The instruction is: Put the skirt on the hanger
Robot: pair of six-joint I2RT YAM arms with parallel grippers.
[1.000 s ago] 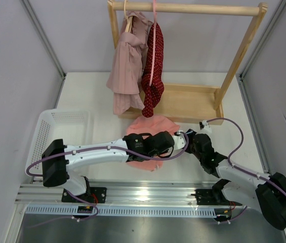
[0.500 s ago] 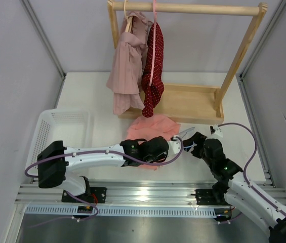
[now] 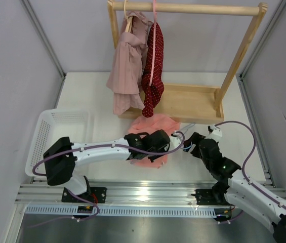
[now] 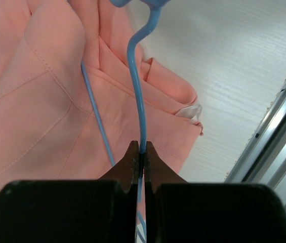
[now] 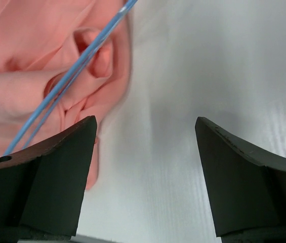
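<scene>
The salmon skirt [image 3: 152,125] lies bunched on the table in front of the rack. My left gripper [image 3: 172,143] is at its right edge, shut on the thin light-blue hanger [image 4: 136,91]. The wire runs up from the jaws [image 4: 141,150] across the skirt [image 4: 41,116]. The hanger's end sticks out to the right of the skirt [image 3: 187,125]. My right gripper [image 3: 187,143] is open and empty just right of the skirt, over bare table [image 5: 145,121]. The hanger wire [image 5: 77,71] and skirt folds [image 5: 31,40] show beyond its left finger.
A wooden rack [image 3: 188,104] stands behind the skirt. A mauve striped garment [image 3: 127,66] and a dark red dotted garment [image 3: 154,71] hang from it. A white basket [image 3: 56,131] sits at the left. Grey walls close in both sides.
My right arm drew back to the right, away from the left gripper, then edged a little back toward the skirt. My left gripper stayed shut on the hanger, shifting slightly.
</scene>
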